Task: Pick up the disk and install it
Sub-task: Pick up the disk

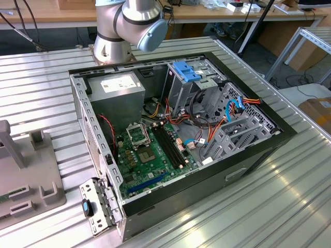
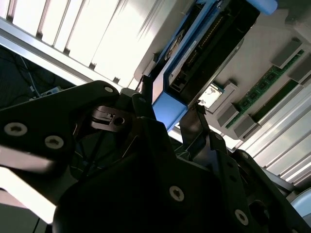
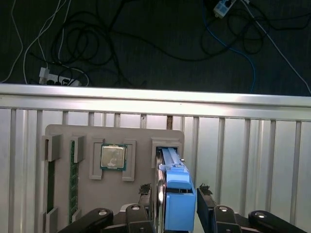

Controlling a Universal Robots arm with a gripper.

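**Gripper (image 3: 174, 193) at the disk (image 3: 176, 167).** The disk stands on edge in a slot of the grey holder tray (image 3: 112, 194), with its blue frame turned toward the gripper, so both broad sides are free for a grasp. The fingers (image 3: 144, 191) are part open, one on each broad side, and do not yet clamp the disk between them. In the second wrist view the fingertips (image 2: 142, 99) likewise stand either side of the blue frame. Beyond the fingertips the far end of the disk rests in its slot, which suggests it has not yet been lifted. Off to one side of the fingers the tray holds a processor chip (image 3: 113, 157) and memory sticks (image 3: 74, 179), each in its own recess. The tray lies on a slatted metal table (image 3: 233, 160). The open computer case (image 1: 258, 155) lies on its side, so its bays can be reached from above.
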